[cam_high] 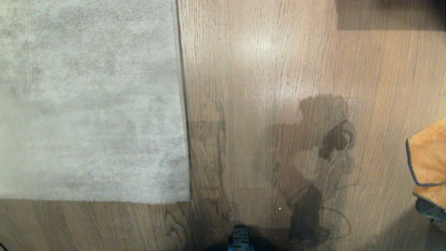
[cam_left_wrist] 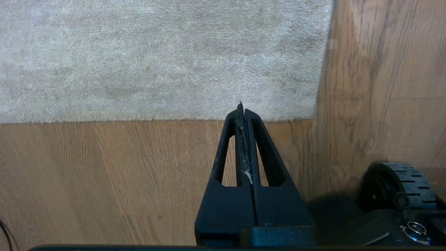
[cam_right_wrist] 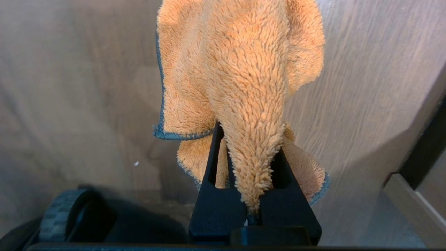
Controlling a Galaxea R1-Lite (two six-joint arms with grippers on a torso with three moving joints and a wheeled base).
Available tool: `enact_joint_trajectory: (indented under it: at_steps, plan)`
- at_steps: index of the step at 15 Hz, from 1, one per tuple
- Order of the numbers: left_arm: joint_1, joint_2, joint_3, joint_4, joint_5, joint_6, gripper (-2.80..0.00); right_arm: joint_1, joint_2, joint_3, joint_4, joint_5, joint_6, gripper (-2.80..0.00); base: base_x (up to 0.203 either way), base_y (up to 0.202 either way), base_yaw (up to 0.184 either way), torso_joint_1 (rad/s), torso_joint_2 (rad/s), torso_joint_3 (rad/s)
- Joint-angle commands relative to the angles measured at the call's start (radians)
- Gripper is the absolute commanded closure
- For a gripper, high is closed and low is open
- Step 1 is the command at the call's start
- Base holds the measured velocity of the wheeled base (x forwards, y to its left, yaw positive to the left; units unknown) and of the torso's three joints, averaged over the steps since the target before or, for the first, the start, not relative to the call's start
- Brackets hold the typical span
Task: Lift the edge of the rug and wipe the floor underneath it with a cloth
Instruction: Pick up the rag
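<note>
On floor (cam_high: 264, 69) ahead of me: wood-grain planks fill most of head view, big pale rug lying flat at left, rug edge (cam_high: 183, 104) straight, corner near base, not lifted. Cloth (cam_right_wrist: 244, 87) orange, fuzzy, dark trim, pinched in my right gripper (cam_right_wrist: 252, 146), jaws clamped on it, bulk hanging past fingertips above bare planks, well apart from rug. Left gripper (cam_left_wrist: 243, 111) closed, empty, lint between fingers, hovering over planks just beside rug corner. Base wheel (cam_left_wrist: 400, 184) beside it.

No readable text, labels or numbers anywhere
</note>
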Motion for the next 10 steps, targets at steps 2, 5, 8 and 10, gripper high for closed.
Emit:
enact_joint_trajectory:
  at_steps: [2,5,8,10]
  plan:
    - [0.0,0.0,0.0,0.0,0.001,0.0,0.0,0.031,-0.194,0.035,0.098,-0.001,-0.002,0.0,0.0,0.0,0.0,0.0,0.0,0.0]
    - [0.0,0.0,0.0,0.0,0.001,0.0,0.0,0.035,-0.312,0.066,0.175,-0.001,-0.002,0.0,0.0,0.0,0.0,0.0,0.0,0.0]
    - [0.0,0.0,0.0,0.0,0.001,0.0,0.0,0.057,-0.401,0.103,0.215,-0.001,-0.007,0.0,0.0,0.0,0.0,0.0,0.0,0.0]
    - [-0.001,0.0,0.0,0.0,0.001,0.0,0.0,0.078,-0.459,0.133,0.238,-0.001,-0.013,0.0,0.0,0.0,0.0,0.0,0.0,0.0]
